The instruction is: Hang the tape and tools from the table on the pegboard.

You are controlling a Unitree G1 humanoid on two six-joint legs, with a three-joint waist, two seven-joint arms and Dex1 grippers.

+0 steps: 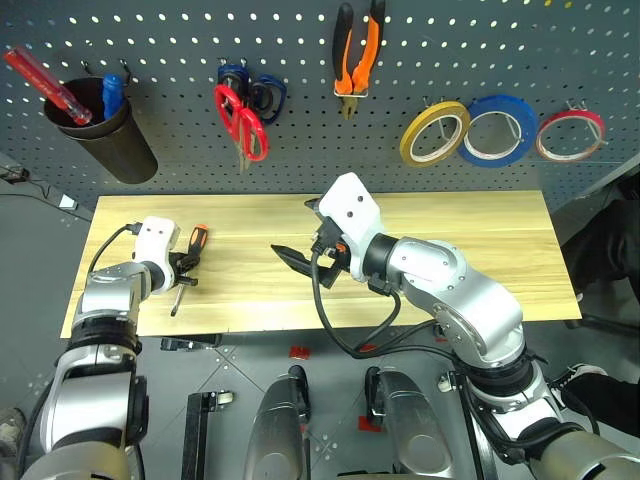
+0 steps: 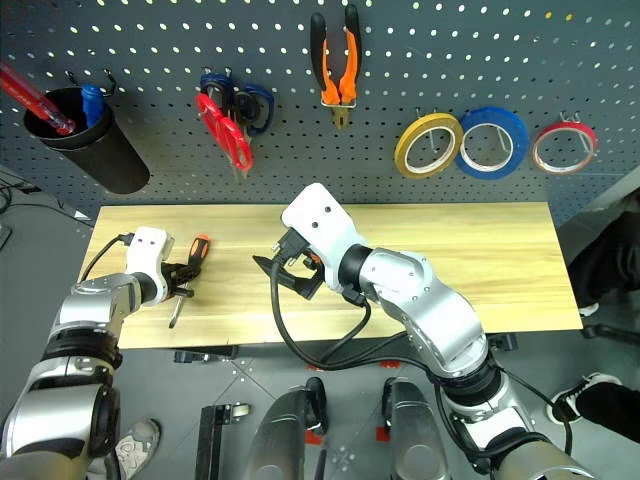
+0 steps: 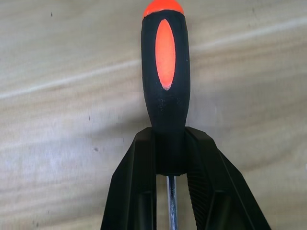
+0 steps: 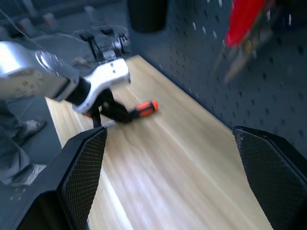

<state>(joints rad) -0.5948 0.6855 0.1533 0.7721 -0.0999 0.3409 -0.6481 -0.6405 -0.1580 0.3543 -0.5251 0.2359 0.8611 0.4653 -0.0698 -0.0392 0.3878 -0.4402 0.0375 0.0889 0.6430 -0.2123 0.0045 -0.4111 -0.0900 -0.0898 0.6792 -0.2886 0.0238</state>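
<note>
- Left pincer (image 1: pixel 184 268) clamped on the screwdriver (image 1: pixel 190 262) at the handle's shaft end, tool lying flat on the desk (image 1: pixel 420 255) nr its left edge.
- Right pincer (image 1: pixel 298 262) wide, nothing in it, above mid-desk.
- Tape (image 1: pixel 434 134), red scissors (image 1: pixel 241 120), pliers (image 1: pixel 357 55) already up on the pegboard (image 1: pixel 300 130).
- Step, I'd say: last tool, grip just made.
- Next: lift clear w/o slipping, carry to the board, find a holder.

I note the table (image 1: pixel 430 250) top is pale, smooth wood with fine grain. The screwdriver (image 3: pixel 165 72) has a matt black rubbery handle with glossy orange inlays and a bright metal shaft. The pegboard (image 1: pixel 180 40) looks matt, perforated.
</note>
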